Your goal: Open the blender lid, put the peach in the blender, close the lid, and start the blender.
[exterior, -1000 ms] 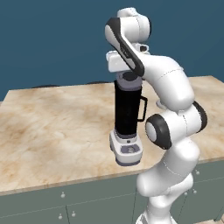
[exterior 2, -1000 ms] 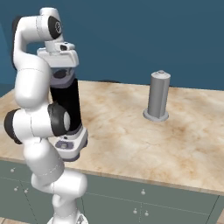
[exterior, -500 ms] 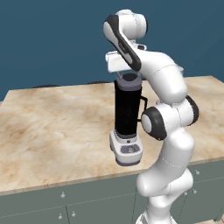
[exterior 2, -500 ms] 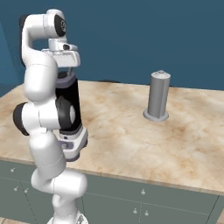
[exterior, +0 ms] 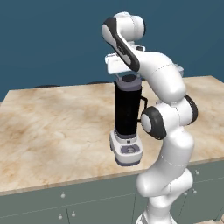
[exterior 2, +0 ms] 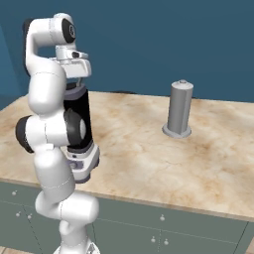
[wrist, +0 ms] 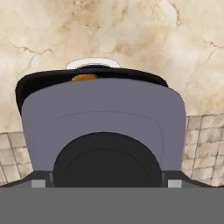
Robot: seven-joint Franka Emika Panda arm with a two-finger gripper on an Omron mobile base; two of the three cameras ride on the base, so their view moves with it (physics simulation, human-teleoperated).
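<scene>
A beige marble counter [exterior: 52,131] runs before a dark blue wall, over grey-green cabinets; in the left base view the blender [exterior: 127,122] stands near the counter's front edge, black jar upright on its white-grey base, handle to the right; the lid [exterior: 129,80] sits on the jar's top, its black knob up; the hand hangs directly over the lid, and the gripper itself is hidden there by the arm, so whether it is spread or pressed together cannot be told.

In the right base view the blender [exterior 2: 82,144] is largely behind the arm, with the lid [exterior 2: 74,88] just under the hand; a grey cylinder [exterior 2: 179,109] stands well apart to the right.

In the hand view the lid [wrist: 103,127] lies close below, knob nearest the camera; past its far edge the jar's black rim shows, and a sliver of the orange peach [wrist: 84,77] inside it.
</scene>
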